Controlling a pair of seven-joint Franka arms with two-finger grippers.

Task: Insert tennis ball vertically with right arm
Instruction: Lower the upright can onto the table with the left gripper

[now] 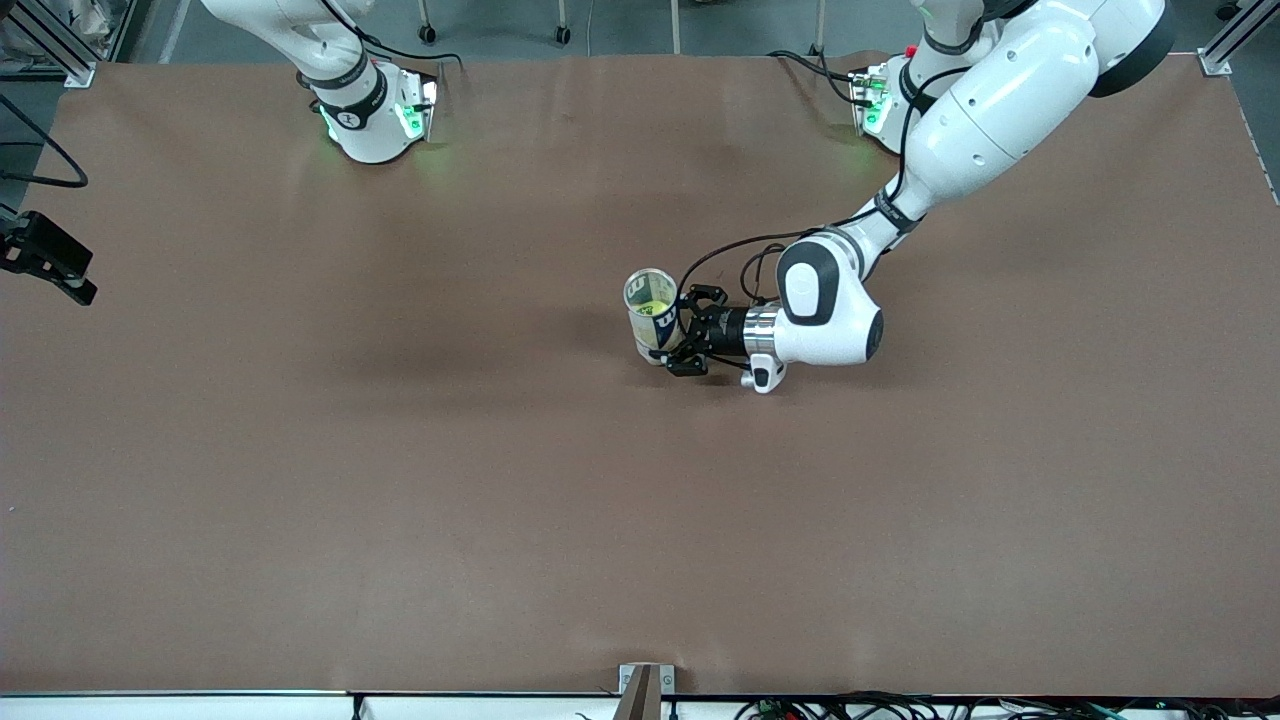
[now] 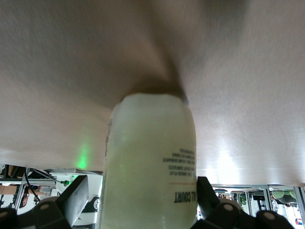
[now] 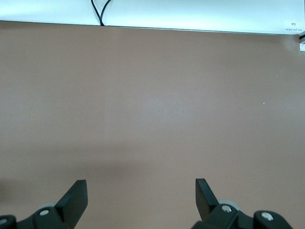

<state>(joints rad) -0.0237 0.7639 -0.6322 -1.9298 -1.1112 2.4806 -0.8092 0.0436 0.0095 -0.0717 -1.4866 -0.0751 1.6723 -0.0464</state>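
A clear tennis ball can (image 1: pixel 650 315) stands upright near the middle of the table, its open mouth up, with a yellow-green tennis ball (image 1: pixel 652 301) inside. My left gripper (image 1: pixel 681 332) reaches in slanting downward from the left arm's end and is open, one finger on each side of the can's lower part. In the left wrist view the can (image 2: pixel 150 157) fills the space between the fingers of the left gripper (image 2: pixel 141 200), with a gap at one finger. My right gripper (image 3: pixel 140 200) is open and empty over bare table. In the front view only the right arm's base (image 1: pixel 370 120) and gripper show.
The brown table (image 1: pixel 400 480) is bare around the can. My black right gripper juts in at the edge on the right arm's end. A small bracket (image 1: pixel 645 690) sits at the edge nearest the front camera.
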